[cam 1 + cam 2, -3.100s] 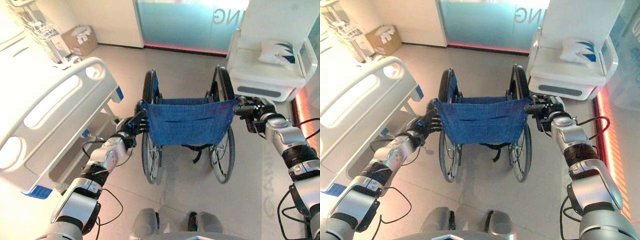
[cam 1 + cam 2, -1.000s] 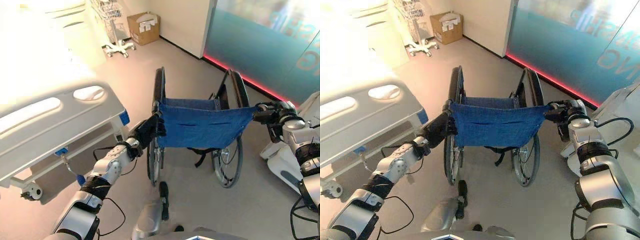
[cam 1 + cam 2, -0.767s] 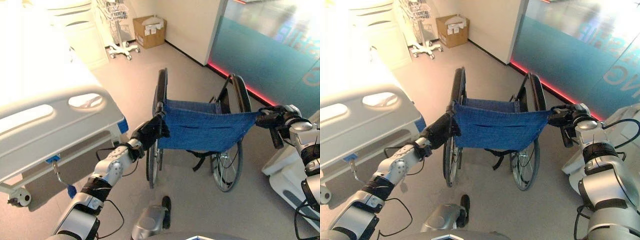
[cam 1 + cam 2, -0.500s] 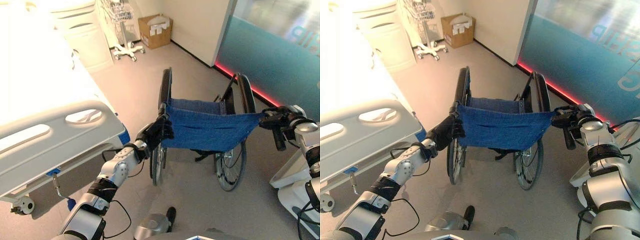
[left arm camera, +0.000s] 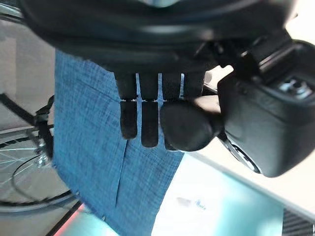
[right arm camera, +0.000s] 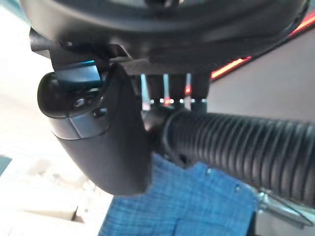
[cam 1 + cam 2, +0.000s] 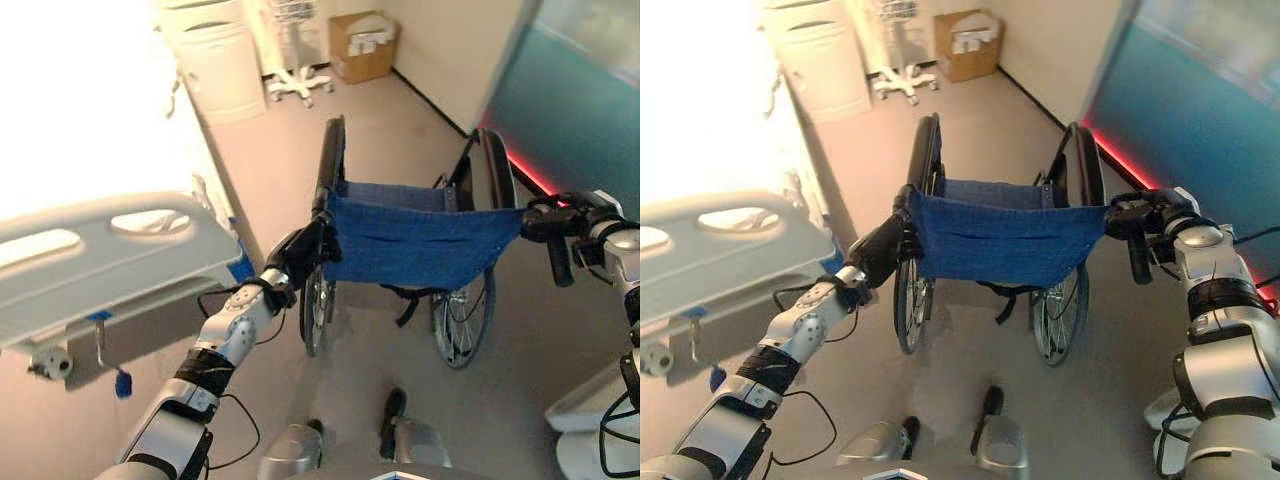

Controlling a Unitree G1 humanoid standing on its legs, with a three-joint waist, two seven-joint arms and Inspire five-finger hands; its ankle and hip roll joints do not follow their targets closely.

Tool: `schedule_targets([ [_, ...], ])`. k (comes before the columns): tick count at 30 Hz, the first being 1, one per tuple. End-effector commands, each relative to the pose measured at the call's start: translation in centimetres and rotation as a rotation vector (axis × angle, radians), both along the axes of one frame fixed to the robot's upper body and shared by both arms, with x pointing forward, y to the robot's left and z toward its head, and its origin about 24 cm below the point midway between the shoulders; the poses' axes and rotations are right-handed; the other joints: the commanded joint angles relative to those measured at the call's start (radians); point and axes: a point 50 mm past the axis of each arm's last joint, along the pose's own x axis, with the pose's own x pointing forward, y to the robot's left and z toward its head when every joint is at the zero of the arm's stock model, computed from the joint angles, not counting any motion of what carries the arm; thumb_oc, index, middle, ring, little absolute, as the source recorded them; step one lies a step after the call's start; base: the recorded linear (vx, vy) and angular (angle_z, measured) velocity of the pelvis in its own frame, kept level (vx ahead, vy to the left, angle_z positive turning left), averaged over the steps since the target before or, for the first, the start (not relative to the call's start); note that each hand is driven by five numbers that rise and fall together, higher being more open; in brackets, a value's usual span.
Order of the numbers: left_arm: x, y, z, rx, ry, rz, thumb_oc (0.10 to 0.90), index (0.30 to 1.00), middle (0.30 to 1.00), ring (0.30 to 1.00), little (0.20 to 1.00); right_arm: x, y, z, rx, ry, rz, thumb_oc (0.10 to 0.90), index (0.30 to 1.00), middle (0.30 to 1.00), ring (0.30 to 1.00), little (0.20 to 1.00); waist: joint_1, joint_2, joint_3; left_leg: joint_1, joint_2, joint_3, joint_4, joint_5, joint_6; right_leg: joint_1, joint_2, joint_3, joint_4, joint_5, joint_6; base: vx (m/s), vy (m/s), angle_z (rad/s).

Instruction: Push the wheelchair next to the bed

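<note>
floor (image 7: pixel 270 170) grey | wheelchair (image 7: pixel 420 245) beside bed (image 7: pixel 110 250) | cardboard box (image 7: pixel 364 45), white bedside cabinet, wheeled stand (image 7: pixel 296 80) at far wall

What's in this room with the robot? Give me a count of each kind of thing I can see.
Wheelchair: 1
Bed: 1
Cardboard box: 1
White bedside cabinet: 1
Wheeled stand: 1
Robot hands, left hand and right hand, each on a wheelchair push handle: 2
Total: 7
</note>
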Motion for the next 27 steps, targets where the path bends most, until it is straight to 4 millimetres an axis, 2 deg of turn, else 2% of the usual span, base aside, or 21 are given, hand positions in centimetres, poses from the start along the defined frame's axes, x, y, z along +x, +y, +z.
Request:
schedule_targets([
  [1,-0.8,1.4,-0.4,0.062,-0.012,0.03,0.4,0.3,0.3,0.3,0.3,4.7,8.3,6.2,0.035,-0.267,0.38,0.4,0.3,0.3,0.3,0.3,0.068,-0.024,-0.126,0.137,-0.01,0.04,-0.001,-0.005,-0.042,-0.072,-0.01,0.109,0.001,0.069,0.022,0.27,-0.303,0.54],
  [2,-0.7,1.5,-0.3,0.059,-0.012,0.049,0.4,0.3,0.3,0.3,0.3,4.7,8.6,6.2,0.035,-0.265,0.384,0.4,0.3,0.3,0.3,0.3,0.058,-0.023,-0.137,0.134,-0.003,0.048,0.038,0.057,-0.059,-0.068,0.003,0.108,0.001,0.053,0.005,0.26,-0.341,0.45],
  [3,-0.6,1.6,-0.1,0.049,-0.014,0.07,0.4,0.3,0.3,0.3,0.3,4.7,8.8,6.2,0.033,-0.263,0.388,0.4,0.3,0.3,0.3,0.3,0.046,-0.021,-0.144,0.096,0.01,0.085,0.175,0.143,-0.086,-0.043,0.025,0.1,-0.002,0.025,-0.031,0.24,-0.375,0.46],
  [4,-0.5,1.6,0.0,0.039,-0.019,0.087,0.4,0.3,0.3,0.3,0.3,4.7,8.9,6.1,0.032,-0.26,0.389,0.4,0.3,0.3,0.3,0.3,0.04,-0.027,-0.144,0.048,0.016,0.119,0.282,0.187,-0.098,-0.019,0.033,0.094,-0.007,0.006,-0.058,0.21,-0.34,0.57],
  [6,-0.2,1.5,0.1,0.023,-0.026,0.119,0.4,0.3,0.3,0.3,0.3,4.6,8.9,5.7,0.022,-0.256,0.387,0.4,0.3,0.3,0.3,0.3,0.031,-0.035,-0.14,-0.035,0.036,0.169,0.416,0.198,-0.103,0.018,0.043,0.084,-0.011,-0.024,-0.088,0.22,-0.289,0.34],
  [7,0.2,1.4,0.3,0.015,-0.03,0.135,0.4,0.3,0.3,0.3,0.3,4.6,8.9,5.4,0.022,-0.254,0.375,0.4,0.3,0.3,0.3,0.3,0.026,-0.036,-0.135,-0.089,0.058,0.192,0.456,0.186,-0.1,0.044,0.051,0.073,-0.011,-0.043,-0.1,0.22,-0.24,0.06],
  [8,0.2,1.4,0.4,0.014,-0.032,0.141,0.4,0.3,0.3,0.3,0.3,4.5,8.8,5.3,0.022,-0.253,0.37,0.4,0.3,0.3,0.3,0.3,0.025,-0.036,-0.134,-0.097,0.061,0.193,0.46,0.183,-0.099,0.049,0.053,0.072,-0.012,-0.046,-0.101,0.26,-0.191,0.12],
  [10,0.7,1.3,0.7,-0.001,-0.038,0.154,0.4,0.3,0.3,0.3,0.3,4.6,8.8,5.2,0.017,-0.253,0.35,0.4,0.3,0.3,0.3,0.3,0.036,-0.025,-0.12,-0.125,0.057,0.221,0.309,0.152,-0.08,0.102,0.08,0.062,-0.01,-0.078,-0.093,0.29,-0.131,0.32],
  [11,0.8,1.5,0.8,-0.002,-0.04,0.159,0.4,0.3,0.3,0.3,0.3,4.7,8.9,5.3,0.016,-0.254,0.343,0.4,0.3,0.3,0.3,0.3,0.041,-0.023,-0.12,-0.123,0.049,0.227,0.231,0.16,-0.078,0.113,0.09,0.063,-0.014,-0.086,-0.089,0.35,-0.115,0.33],
  [12,1.0,1.7,1.1,-0.003,-0.046,0.173,0.4,0.3,0.3,0.3,0.3,4.9,9.1,5.7,0.022,-0.259,0.331,0.4,0.3,0.3,0.3,0.3,0.052,-0.014,-0.118,-0.117,0.051,0.259,0.074,0.184,-0.078,0.147,0.12,0.063,-0.025,-0.104,-0.086,0.33,-0.09,0.27],
  [14,1.1,1.7,1.1,-0.004,-0.048,0.178,0.4,0.3,0.3,0.3,0.3,5.0,9.1,5.8,0.024,-0.26,0.322,0.4,0.3,0.3,0.3,0.3,0.06,-0.006,-0.118,-0.122,0.054,0.288,-0.038,0.205,-0.08,0.169,0.142,0.059,-0.033,-0.116,-0.087,0.32,-0.053,0.12],
  [15,1.2,1.7,1.1,-0.006,-0.054,0.177,0.4,0.3,0.3,0.3,0.3,5.0,8.9,5.8,0.024,-0.26,0.305,0.4,0.3,0.3,0.3,0.3,0.076,0.012,-0.121,-0.154,0.056,0.326,-0.221,0.269,-0.094,0.222,0.175,0.046,-0.046,-0.144,-0.086,0.54,-0.048,0.03],
  [16,1.0,1.8,1.2,-0.013,-0.058,0.176,0.4,0.3,0.3,0.3,0.3,4.8,8.6,5.4,0.022,-0.26,0.299,0.4,0.3,0.3,0.3,0.3,0.089,0.016,-0.131,-0.187,0.063,0.343,-0.324,0.312,-0.107,0.276,0.19,0.052,-0.065,-0.171,-0.08,0.52,-0.051,-0.04],
  [18,0.6,2.1,1.2,-0.016,-0.059,0.174,0.4,0.3,0.3,0.3,0.3,4.3,8.1,4.8,0.031,-0.259,0.304,0.4,0.3,0.3,0.3,0.3,0.111,0.012,-0.137,-0.207,0.071,0.357,-0.379,0.379,-0.11,0.325,0.194,0.043,-0.08,-0.192,-0.081,0.37,-0.055,-0.04],
  [20,0.6,2.3,1.4,-0.018,-0.061,0.174,0.4,0.3,0.3,0.3,0.3,4.3,8.2,4.8,0.035,-0.26,0.321,0.4,0.3,0.3,0.3,0.3,0.121,0.006,-0.141,-0.209,0.065,0.361,-0.352,0.357,-0.095,0.329,0.185,0.04,-0.074,-0.204,-0.078,0.33,-0.037,-0.17],
  [21,0.7,2.6,1.5,-0.034,-0.056,0.172,0.4,0.3,0.3,0.3,0.3,4.5,8.6,4.7,0.046,-0.259,0.346,0.4,0.3,0.3,0.3,0.3,0.134,-0.005,-0.15,-0.201,0.042,0.341,-0.336,0.309,-0.088,0.336,0.166,0.039,-0.052,-0.234,-0.071,0.3,-0.007,-0.35],
  [22,0.8,2.7,1.6,-0.049,-0.058,0.175,0.4,0.3,0.3,0.3,0.3,4.6,8.8,4.7,0.05,-0.26,0.36,0.4,0.3,0.3,0.3,0.3,0.145,0.004,-0.151,-0.214,0.052,0.343,-0.321,0.313,-0.076,0.328,0.169,0.029,-0.043,-0.229,-0.076,0.4,0.01,-0.37],
  [23,0.8,2.7,1.5,-0.07,-0.054,0.175,0.4,0.3,0.3,0.3,0.3,4.6,8.9,4.6,0.059,-0.259,0.383,0.4,0.3,0.3,0.3,0.3,0.157,-0.001,-0.149,-0.228,0.049,0.333,-0.263,0.276,-0.062,0.33,0.152,0.023,-0.018,-0.246,-0.08,0.26,0.023,-0.45],
  [24,0.8,2.7,1.4,-0.074,-0.05,0.175,0.4,0.3,0.3,0.3,0.3,4.6,8.9,4.5,0.063,-0.257,0.388,0.4,0.3,0.3,0.3,0.3,0.159,-0.012,-0.149,-0.228,0.035,0.32,-0.245,0.246,-0.066,0.338,0.14,0.03,-0.008,-0.265,-0.077,0.36,0.023,-0.28],
  [25,0.7,2.7,1.5,-0.09,-0.05,0.176,0.4,0.3,0.3,0.3,0.3,4.7,9.2,4.7,0.084,-0.268,0.414,0.4,0.3,0.3,0.3,0.3,0.183,-0.013,-0.153,-0.245,0.034,0.324,-0.198,0.228,-0.04,0.34,0.123,-0.001,0.022,-0.26,-0.073,0.36,0.005,-0.19],
  [27,0.6,2.7,1.5,-0.106,-0.051,0.164,0.4,0.3,0.3,0.3,0.3,4.7,9.4,4.8,0.098,-0.283,0.422,0.4,0.3,0.3,0.3,0.3,0.205,-0.036,-0.155,-0.236,-0.001,0.303,-0.171,0.178,-0.021,0.344,0.082,-0.023,0.086,-0.256,-0.045,0.3,0.02,-0.3],
])
